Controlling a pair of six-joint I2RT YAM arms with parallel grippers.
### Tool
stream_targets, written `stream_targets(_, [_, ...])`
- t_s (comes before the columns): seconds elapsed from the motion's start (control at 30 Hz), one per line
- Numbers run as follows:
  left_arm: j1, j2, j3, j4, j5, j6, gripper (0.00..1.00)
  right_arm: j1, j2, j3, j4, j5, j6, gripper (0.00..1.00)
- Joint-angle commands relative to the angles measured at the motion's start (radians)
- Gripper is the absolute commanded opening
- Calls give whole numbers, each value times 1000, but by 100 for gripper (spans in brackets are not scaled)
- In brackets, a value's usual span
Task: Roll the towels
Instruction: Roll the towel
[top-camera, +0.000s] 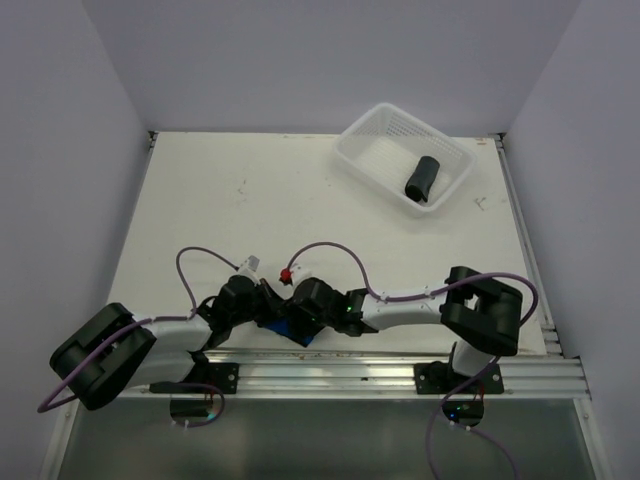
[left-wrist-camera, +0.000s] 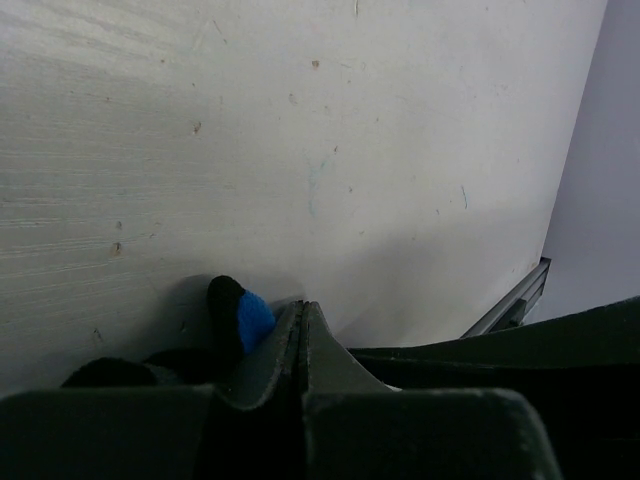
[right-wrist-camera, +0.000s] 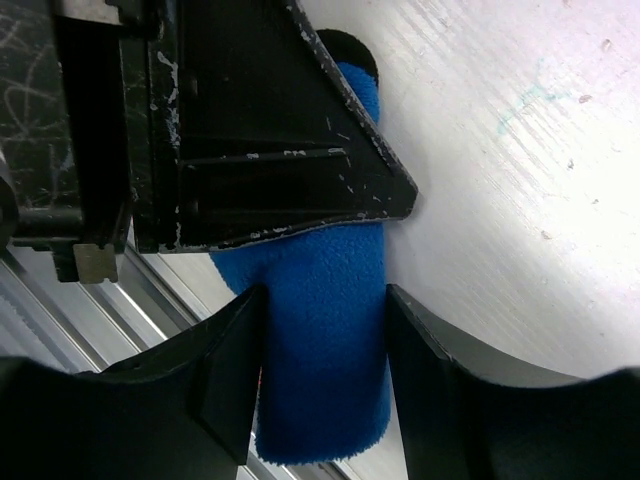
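Observation:
The blue towel (top-camera: 300, 335) is a short roll lying at the table's near edge between both grippers. My right gripper (right-wrist-camera: 325, 360) is closing on the blue towel (right-wrist-camera: 325, 340), one finger on each side of the roll. My left gripper (left-wrist-camera: 301, 305) is shut with nothing between its fingers and rests against the roll; the roll's black-edged end (left-wrist-camera: 245, 315) shows beside it. In the right wrist view the left gripper's fingers (right-wrist-camera: 290, 130) lie over the roll's far part. The black towel (top-camera: 422, 178) lies rolled in the white basket (top-camera: 352, 150).
The basket stands at the back right of the white table (top-camera: 250, 200). An aluminium rail (top-camera: 400, 370) runs along the near edge, right in front of the blue roll. Purple cables (top-camera: 330, 250) loop above both wrists. Walls close in on the left, back and right.

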Motion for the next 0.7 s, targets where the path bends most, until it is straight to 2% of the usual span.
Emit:
stream_targets(0.0, [-12, 22, -56, -130, -32, 35, 0, 2, 27, 28, 20, -26, -21, 53])
stream_targets(0.13, [-12, 9, -52, -136, -29, 29, 0, 44, 26, 42, -30, 49, -62, 49])
stream_targets(0.37, [-7, 9, 60, -222, -67, 77, 0, 145, 98, 94, -145, 201, -84, 29])
stream_targets(0.53, [82, -3, 129, -277, -24, 146, 0, 211, 154, 183, -250, 327, -78, 14])
stream_targets(0.6, [138, -15, 172, -300, -6, 184, 0, 211, 159, 183, -257, 336, -72, 8])
stream_targets(0.63, [155, -18, 190, -335, -4, 198, 0, 211, 153, 176, -253, 342, -66, 1])
stream_targets(0.67, [174, -21, 232, -356, -4, 212, 0, 211, 148, 170, -250, 350, -64, 0])
